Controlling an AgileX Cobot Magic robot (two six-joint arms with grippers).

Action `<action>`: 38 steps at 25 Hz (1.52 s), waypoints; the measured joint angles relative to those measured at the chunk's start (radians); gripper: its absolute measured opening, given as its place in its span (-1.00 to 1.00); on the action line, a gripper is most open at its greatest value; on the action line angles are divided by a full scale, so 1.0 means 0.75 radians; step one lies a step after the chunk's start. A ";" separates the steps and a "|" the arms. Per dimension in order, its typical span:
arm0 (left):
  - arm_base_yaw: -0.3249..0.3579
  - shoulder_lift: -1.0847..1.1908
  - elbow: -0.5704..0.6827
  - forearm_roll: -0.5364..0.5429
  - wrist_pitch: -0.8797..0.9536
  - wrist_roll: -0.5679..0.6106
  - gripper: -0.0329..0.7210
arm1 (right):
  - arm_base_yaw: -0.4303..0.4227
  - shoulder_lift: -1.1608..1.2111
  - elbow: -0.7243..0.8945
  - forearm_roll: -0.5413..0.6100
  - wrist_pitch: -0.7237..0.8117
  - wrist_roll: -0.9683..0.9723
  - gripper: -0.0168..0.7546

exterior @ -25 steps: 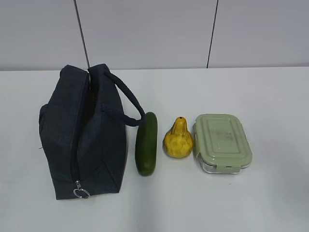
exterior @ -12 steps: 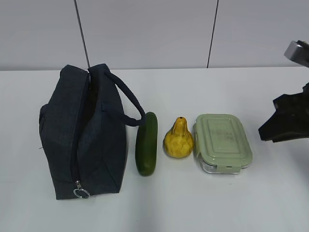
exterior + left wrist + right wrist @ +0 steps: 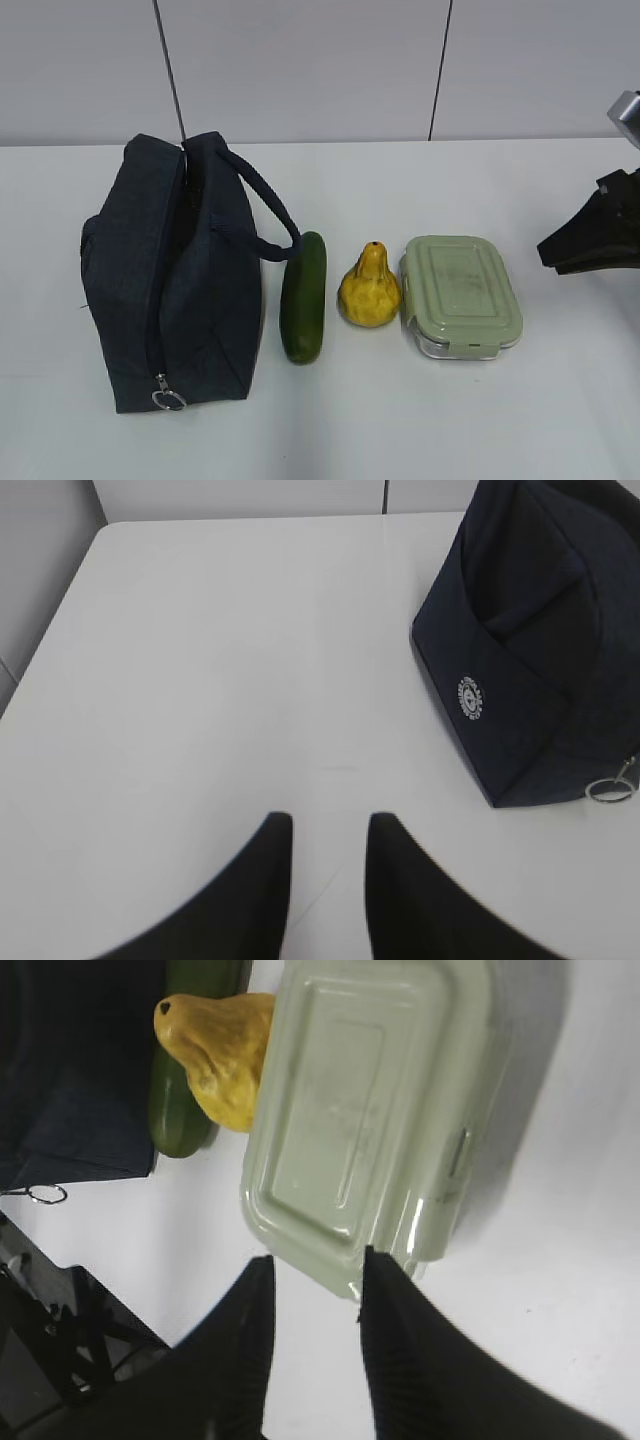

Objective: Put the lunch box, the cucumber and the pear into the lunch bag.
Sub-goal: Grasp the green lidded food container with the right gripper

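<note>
Right fingers [image 3: 385, 1330] parted to the right of lunch box [image 3: 370, 1110], empty

The exterior view slants down across the table [image 3: 420, 420]; both wrist views look down closer, sharing the lunch bag [image 3: 170, 280].

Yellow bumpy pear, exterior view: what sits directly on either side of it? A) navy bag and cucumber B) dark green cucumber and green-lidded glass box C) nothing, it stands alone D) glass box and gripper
B: the bumpy yellow pear stands between the smooth dark green cucumber and the clear glass lunch box with the sage-green lid.
</note>
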 joint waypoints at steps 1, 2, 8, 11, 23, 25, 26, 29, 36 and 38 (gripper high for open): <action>0.000 0.000 0.000 0.000 0.000 0.000 -0.51 | 0.000 0.013 -0.022 -0.007 -0.003 -0.016 -0.33; 0.000 0.000 0.000 0.000 0.000 0.000 -0.51 | 0.000 0.026 -0.042 -0.019 -0.011 -0.031 -0.32; 0.000 0.000 0.000 0.000 0.000 0.000 -0.51 | 0.000 0.124 -0.133 -0.049 -0.032 -0.069 -0.02; 0.000 0.000 0.000 0.000 0.000 0.000 -0.51 | 0.015 0.181 -0.155 -0.067 -0.032 -0.084 0.10; 0.000 0.000 0.000 0.000 0.000 0.000 -0.51 | 0.147 0.272 -0.213 -0.086 -0.135 -0.092 0.14; 0.000 0.000 0.000 0.000 0.000 0.000 -0.51 | 0.150 0.279 -0.216 -0.086 -0.141 -0.089 0.14; 0.000 0.000 0.000 0.000 0.000 0.000 -0.51 | 0.152 0.284 -0.217 -0.086 -0.141 -0.082 0.14; 0.000 0.000 0.000 0.000 0.000 0.000 -0.51 | 0.152 0.312 -0.219 -0.089 -0.141 -0.047 0.14; 0.000 0.000 0.000 0.000 0.000 0.000 -0.51 | 0.152 0.371 -0.219 -0.066 -0.125 -0.007 0.14; 0.000 0.000 0.000 0.000 0.000 0.000 -0.51 | 0.152 0.374 -0.219 -0.058 -0.127 -0.004 0.14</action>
